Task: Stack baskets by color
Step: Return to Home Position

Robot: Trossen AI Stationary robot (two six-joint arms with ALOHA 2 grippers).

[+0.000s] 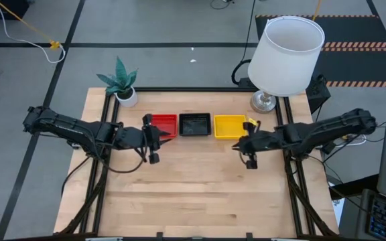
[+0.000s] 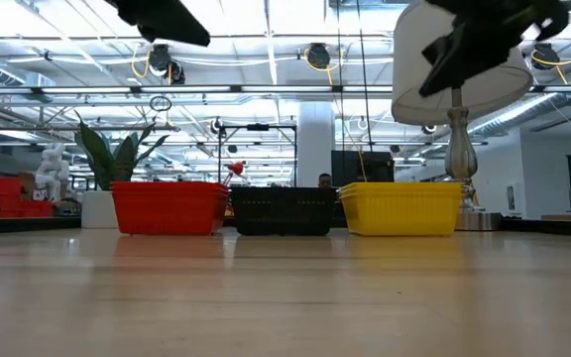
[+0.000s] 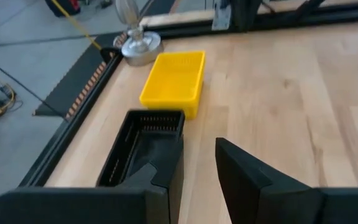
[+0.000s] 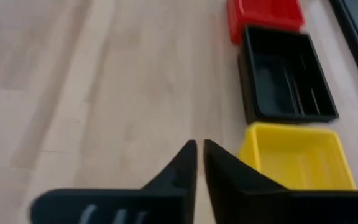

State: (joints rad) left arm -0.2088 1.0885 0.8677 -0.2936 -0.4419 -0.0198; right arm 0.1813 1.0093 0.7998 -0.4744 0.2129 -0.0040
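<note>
Three baskets stand side by side on the wooden table near its far edge: red (image 1: 164,124), black (image 1: 195,124) and yellow (image 1: 230,126). Each rests on its bottom with its open side up. My left gripper (image 1: 159,138) hovers open above the table, just near of the red basket, with nothing between its fingers (image 3: 199,168). My right gripper (image 1: 235,145) hovers shut and empty, just near of the yellow basket (image 4: 294,155). In the low view both grippers hang high above the baskets, the left (image 2: 162,18) and the right (image 2: 464,45).
A white-shaded lamp (image 1: 285,57) stands at the table's far right corner, close behind the yellow basket. A potted green plant (image 1: 121,84) stands at the far left corner. Bare wood (image 1: 193,187) spreads from the baskets to the near edge.
</note>
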